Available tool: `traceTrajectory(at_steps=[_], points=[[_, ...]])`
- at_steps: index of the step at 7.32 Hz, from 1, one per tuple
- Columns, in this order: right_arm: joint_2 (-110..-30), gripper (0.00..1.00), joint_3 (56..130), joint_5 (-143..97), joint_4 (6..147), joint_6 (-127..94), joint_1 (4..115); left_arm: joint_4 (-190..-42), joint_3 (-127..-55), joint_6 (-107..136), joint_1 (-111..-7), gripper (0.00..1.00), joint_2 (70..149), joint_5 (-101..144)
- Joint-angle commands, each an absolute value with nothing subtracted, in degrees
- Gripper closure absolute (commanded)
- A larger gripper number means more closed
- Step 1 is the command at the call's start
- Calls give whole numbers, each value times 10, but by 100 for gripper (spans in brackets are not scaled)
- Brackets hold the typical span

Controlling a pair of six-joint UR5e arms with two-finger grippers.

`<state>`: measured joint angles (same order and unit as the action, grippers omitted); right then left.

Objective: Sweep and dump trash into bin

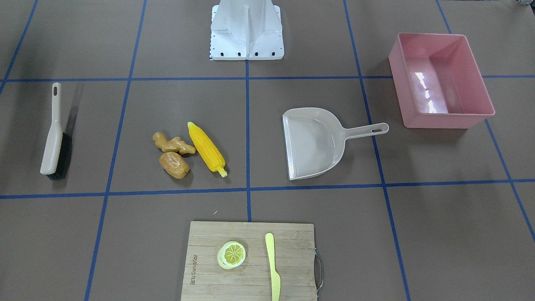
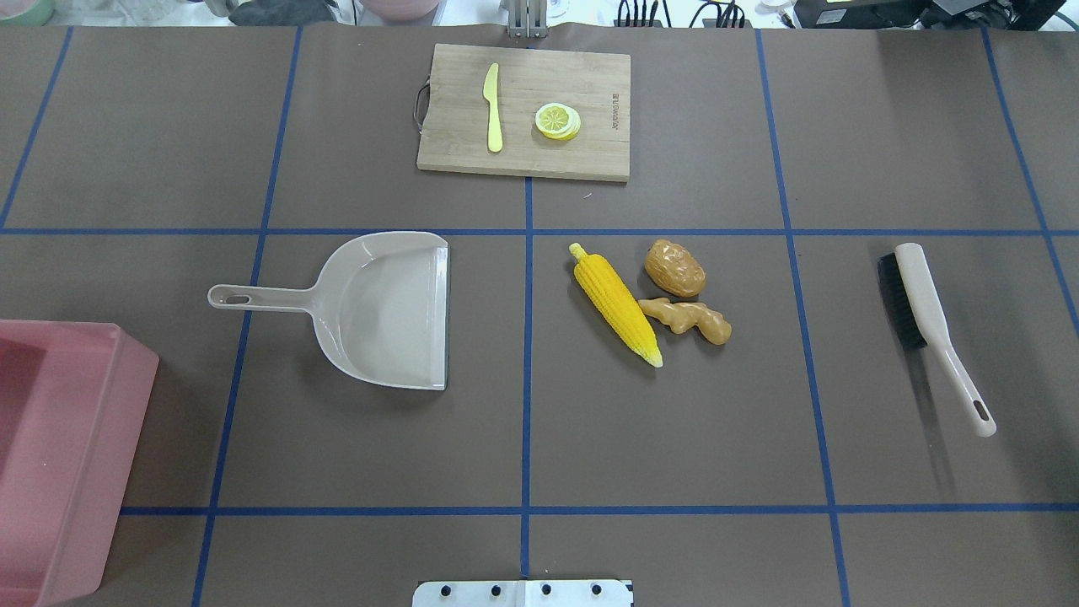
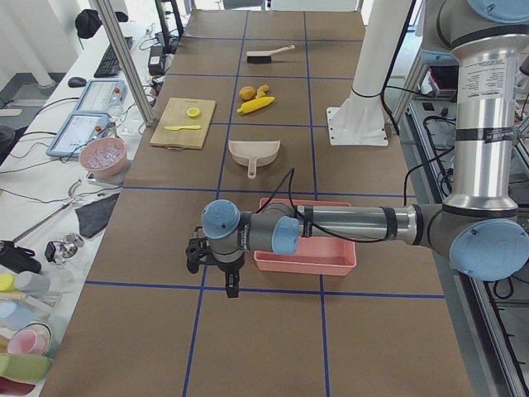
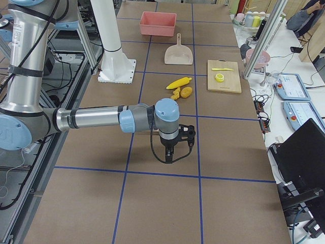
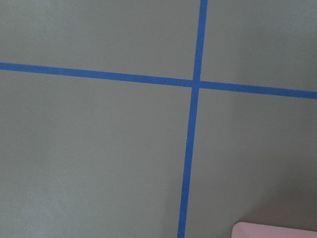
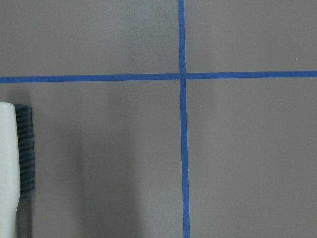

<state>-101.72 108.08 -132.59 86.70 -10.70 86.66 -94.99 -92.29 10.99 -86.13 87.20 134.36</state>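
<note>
**Trash lies loose on the worktop, both hands away from it**

The trash sits together in one taped square of the worktop (image 2: pixel 674 438), right of the centre line from the robot's side. The corn cob (image 2: pixel 615 303) lies aslant. The ginger root (image 2: pixel 687 319) is just beside its lower half, and the potato (image 2: pixel 674 267) is just beyond the ginger. They lie too tightly to tell whether they touch.

The dustpan (image 2: pixel 388 312) lies flat in the next square to the robot's left, its wide mouth facing the trash and its handle pointing away. Past the handle, at the robot's far left, stands the pink bin (image 1: pixel 443 120), upright, with nothing inside. The brush (image 2: pixel 927 324) lies well apart on the robot's right, bristles turned toward the trash.

On the far side, a cutting board (image 2: pixel 582 84) carries a lemon slice (image 2: pixel 557 120) and a pale yellow knife (image 2: pixel 493 108).

The left hand (image 3: pixel 231 288) hangs pointing down just beside the bin. The right hand (image 4: pixel 169 158) hangs over bare worktop; its wrist camera catches the brush at the frame's edge. Both show only in the side views, so I cannot tell whether their fingers are apart or together.
</note>
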Motion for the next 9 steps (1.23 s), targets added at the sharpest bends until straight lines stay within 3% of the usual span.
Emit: traceTrajectory(at_steps=[1,9], points=[[-1018,0,1084,-1326,867,-112,867,-956,-923,110,-861,1,873,1321],[-1017,0,1079,-1313,873,-115,867,-974,-923,110,-861,1,866,1319]])
